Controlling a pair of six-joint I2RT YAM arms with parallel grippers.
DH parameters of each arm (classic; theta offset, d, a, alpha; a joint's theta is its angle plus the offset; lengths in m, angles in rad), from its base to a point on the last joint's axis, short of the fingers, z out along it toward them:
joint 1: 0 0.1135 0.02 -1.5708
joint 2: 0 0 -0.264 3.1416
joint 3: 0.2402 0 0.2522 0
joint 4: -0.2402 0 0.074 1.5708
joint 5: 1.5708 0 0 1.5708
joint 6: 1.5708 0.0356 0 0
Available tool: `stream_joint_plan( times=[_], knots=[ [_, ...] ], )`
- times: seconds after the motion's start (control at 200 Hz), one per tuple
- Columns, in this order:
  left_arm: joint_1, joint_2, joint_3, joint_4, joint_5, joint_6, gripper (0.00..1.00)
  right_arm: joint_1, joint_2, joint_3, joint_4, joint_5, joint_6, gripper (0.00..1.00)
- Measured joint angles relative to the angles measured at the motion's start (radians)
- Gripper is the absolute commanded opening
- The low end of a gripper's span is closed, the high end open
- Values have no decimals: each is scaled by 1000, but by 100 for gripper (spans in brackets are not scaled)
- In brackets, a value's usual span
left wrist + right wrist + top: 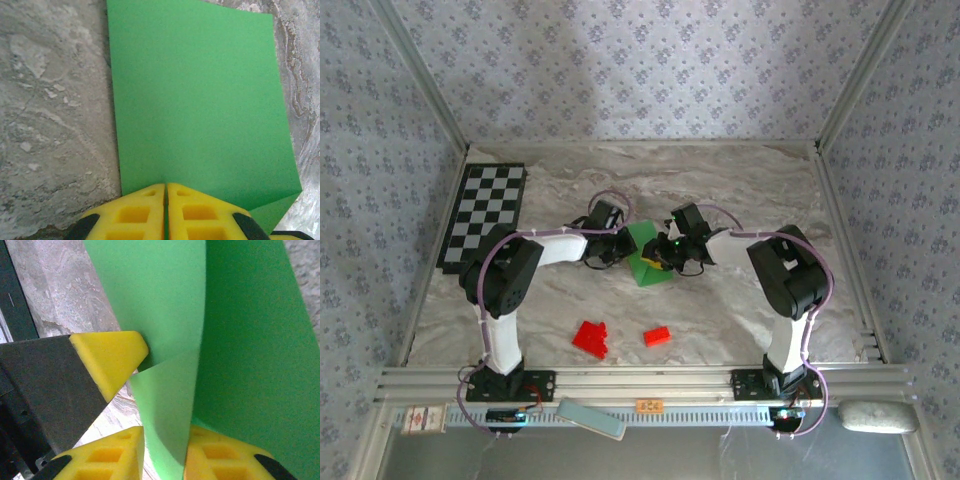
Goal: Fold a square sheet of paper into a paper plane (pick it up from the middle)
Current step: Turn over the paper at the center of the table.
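Green square sheet of paper sits mid-worktop between both arms, part-folded, one flap raised. Left tool is pressed together, pinching the sheet's near edge; the sheet runs straight ahead of it, smooth, unmarked. Right tool is spread, curled flap standing between its fingers, unclamped. Both arms equally near; right likely closes on the flap.

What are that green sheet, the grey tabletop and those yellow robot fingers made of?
Green sheet: thin matte paper, probably; it creases sharply and curls. Tabletop: marble-patterned grey, perhaps stone or a printed laminate; can't tell. Yellow fingers: moulded matte plastic or rubber, judging by their hollow cells.
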Motion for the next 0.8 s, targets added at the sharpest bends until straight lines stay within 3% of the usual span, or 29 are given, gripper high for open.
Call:
stream_joint_plan(
  times=[0.18,0.345,0.575,0.735,0.8],
  knots=[
    [6,-1,0,-4,4,2,14,2,4,0,0,2,-11,9],
    [51,-53,2,-63,-10,22,33,2,4,1,-6,8,-46,6],
    [143,-295,-43,-68,-61,23,65,-22,-42,2,-5,2,-82,6],
    [141,-418,-164,35,6,-2,81,-61,-107,3,68,-57,-61,6],
    [136,-436,-200,69,47,-24,83,-76,-124,3,115,-87,-32,6]
  ],
)
